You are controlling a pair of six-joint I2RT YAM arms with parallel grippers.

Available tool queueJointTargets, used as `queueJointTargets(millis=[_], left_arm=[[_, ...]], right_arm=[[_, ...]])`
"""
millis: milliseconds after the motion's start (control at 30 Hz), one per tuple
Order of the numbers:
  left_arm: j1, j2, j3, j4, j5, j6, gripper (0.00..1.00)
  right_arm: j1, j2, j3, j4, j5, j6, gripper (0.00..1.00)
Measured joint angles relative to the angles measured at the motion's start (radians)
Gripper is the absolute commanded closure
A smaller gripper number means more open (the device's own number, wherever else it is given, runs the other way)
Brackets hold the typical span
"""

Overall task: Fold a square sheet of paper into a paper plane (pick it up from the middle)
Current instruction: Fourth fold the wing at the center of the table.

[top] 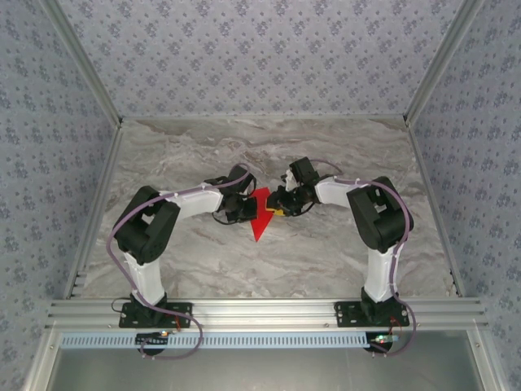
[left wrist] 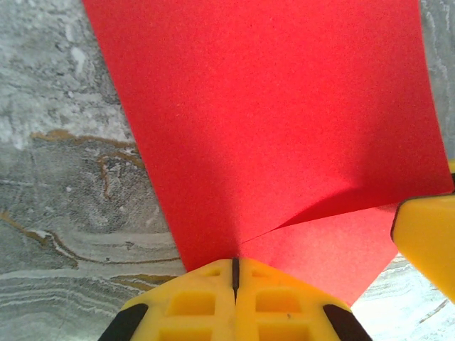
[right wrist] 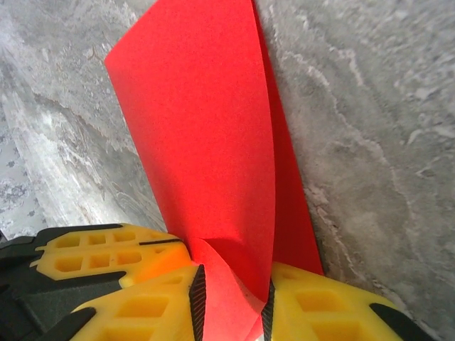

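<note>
The square sheet of paper (top: 260, 216) is bright red and folded into a tapering shape. It is held just above the table, with its point toward the arms. My left gripper (top: 243, 207) is shut on its left edge; in the left wrist view the yellow jaws (left wrist: 234, 266) meet on the paper (left wrist: 284, 121) with no gap. My right gripper (top: 282, 204) is at the right edge. In the right wrist view it (right wrist: 231, 288) stands open by a narrow gap, with a curled fold of the paper (right wrist: 206, 142) between the pads.
The grey marbled table (top: 326, 155) is walled by patterned panels left, right and behind. An aluminium rail (top: 260, 309) runs along the near edge. A yellow finger (left wrist: 426, 241) of the right gripper shows at the right of the left wrist view.
</note>
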Motion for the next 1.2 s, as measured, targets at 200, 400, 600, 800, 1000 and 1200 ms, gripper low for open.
queueJointTargets(millis=[200, 400, 600, 800, 1000, 1200], left_arm=[[0.027, -0.016, 0.0, -0.002, 0.005, 0.002, 0.74], [0.076, -0.128, 0.0, 0.003, 0.007, 0.018, 0.51], [0.079, -0.258, 0.0, 0.052, 0.008, 0.045, 0.35], [0.079, -0.34, -0.047, 0.139, 0.011, 0.087, 0.24], [0.062, -0.341, -0.161, 0.266, 0.044, 0.179, 0.12], [-0.02, -0.33, -0.238, 0.388, 0.034, 0.337, 0.12]], right_arm=[[-0.001, 0.007, 0.006, 0.0, -0.006, 0.007, 0.98], [-0.005, -0.09, -0.008, -0.028, 0.095, 0.007, 1.0], [-0.008, -0.273, -0.016, -0.063, 0.219, 0.019, 1.0], [-0.008, -0.345, -0.016, -0.1, 0.32, 0.072, 1.0], [-0.008, -0.315, -0.02, -0.114, 0.364, 0.213, 1.0], [-0.007, -0.244, -0.069, -0.09, 0.367, 0.371, 1.0]])
